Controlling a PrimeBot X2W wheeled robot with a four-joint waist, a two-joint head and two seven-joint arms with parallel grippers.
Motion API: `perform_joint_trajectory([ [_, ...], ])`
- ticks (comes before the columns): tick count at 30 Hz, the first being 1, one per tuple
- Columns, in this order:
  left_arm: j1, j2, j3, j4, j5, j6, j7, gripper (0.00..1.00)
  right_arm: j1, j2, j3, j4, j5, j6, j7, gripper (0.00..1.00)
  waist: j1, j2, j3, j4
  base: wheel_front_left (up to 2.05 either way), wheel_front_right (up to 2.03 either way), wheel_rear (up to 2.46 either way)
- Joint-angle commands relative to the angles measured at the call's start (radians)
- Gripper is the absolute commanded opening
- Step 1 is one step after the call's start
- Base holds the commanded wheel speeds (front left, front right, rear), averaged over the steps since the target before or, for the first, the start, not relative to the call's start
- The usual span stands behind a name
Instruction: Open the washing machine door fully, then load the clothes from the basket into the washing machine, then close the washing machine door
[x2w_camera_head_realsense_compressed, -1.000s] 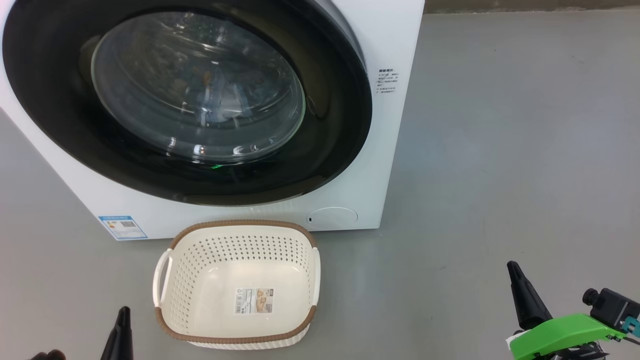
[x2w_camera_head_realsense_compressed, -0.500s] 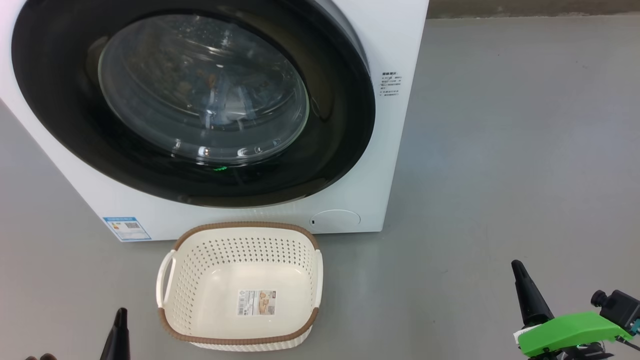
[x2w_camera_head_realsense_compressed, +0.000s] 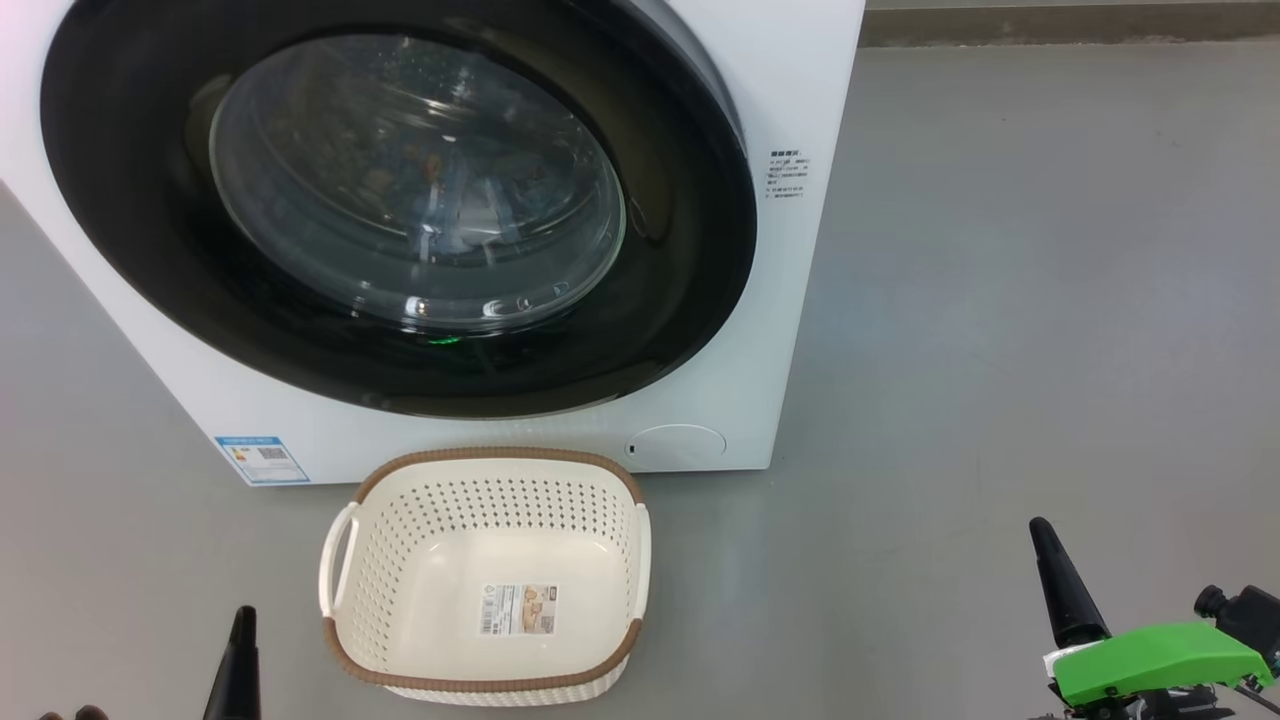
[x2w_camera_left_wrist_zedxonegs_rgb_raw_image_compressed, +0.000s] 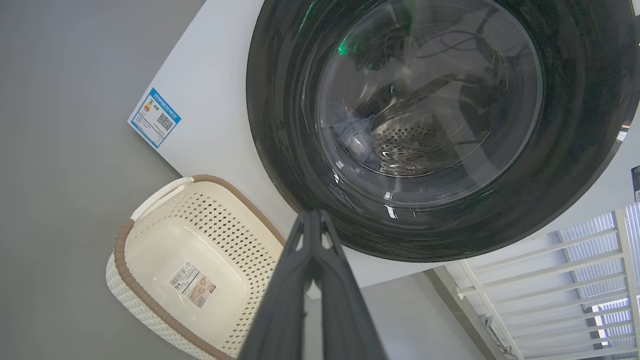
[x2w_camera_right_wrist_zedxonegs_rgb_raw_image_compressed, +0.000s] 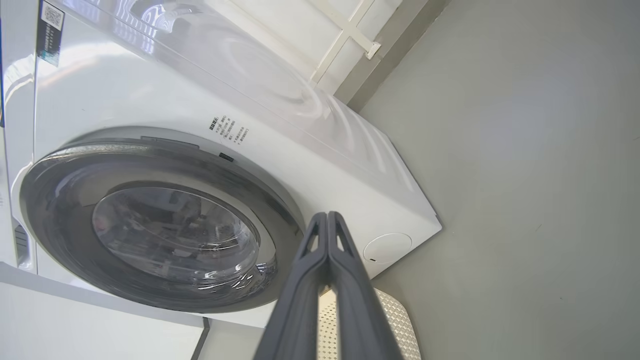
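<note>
- Left pincer (x2w_camera_head_realsense_compressed: 243, 615) sat at the lower left, its two dark fingers pressed flat together with nothing between them, hanging over the grey floor (x2w_camera_head_realsense_compressed: 1000, 300) just left of the basket.
- Right pincer (x2w_camera_head_realsense_compressed: 1040, 525) was at the lower right, well off to the side of the basket. It was clamped tight the same way and had hold of nothing, with a bright green cover (x2w_camera_head_realsense_compressed: 1150, 660) on the arm behind it.
- The basket (x2w_camera_head_realsense_compressed: 490, 505) stood upright on the floor between the two pincers, right in front of the washer. Its bare cream bottom showed, with the paper label (x2w_camera_head_realsense_compressed: 518, 609) on it.
- The washing machine (x2w_camera_head_realsense_compressed: 790, 90) stood just behind the basket, with a blue sticker (x2w_camera_head_realsense_compressed: 262, 458) at its lower left corner and a round service cap (x2w_camera_head_realsense_compressed: 676, 443) at its lower right.
- The washing machine door (x2w_camera_head_realsense_compressed: 680, 300) looked closed against the front, glossy black ring and all.
- Through the glass window (x2w_camera_head_realsense_compressed: 420, 180) you could make out the clothes (x2w_camera_left_wrist_zedxonegs_rgb_raw_image_compressed: 357, 142), a pale bluish bundle lying in the perforated steel drum. It was too murky behind the reflections to say more.
</note>
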Motion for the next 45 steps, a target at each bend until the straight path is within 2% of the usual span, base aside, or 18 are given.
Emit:
perform_joint_trajectory([
  [1, -0.048, 0.014, 0.03, -0.026, -0.034, -0.002, 0.011, 0.0, -0.019, 0.0, 0.0, -0.03, 0.037, -0.001, 0.008, 0.0, -0.0001, -0.0001, -0.002, 0.001, 0.0, 0.0, 0.0],
  [18, -0.065, -0.003, 0.054, -0.029, -0.19, -0.002, 0.057, 0.0, -0.023, 0.016, -0.02, -0.041, 0.195, -0.002, 0.055, 0.0, -0.0001, -0.0001, -0.013, 0.011, 0.0, 0.0, 0.0],
  [24, -0.08, -0.017, 0.074, -0.034, -0.324, -0.003, 0.097, 0.0, -0.027, 0.03, -0.038, -0.051, 0.331, -0.002, 0.095, 0.0, -0.0001, -0.0001, -0.022, 0.019, 0.0, 0.0, 0.0],
  [45, -0.102, -0.039, 0.106, -0.039, -0.527, -0.003, 0.157, 0.0, -0.033, 0.052, -0.066, -0.065, 0.536, -0.002, 0.157, 0.0, -0.0001, -0.0001, -0.037, 0.031, 0.0, 0.0, 0.0],
])
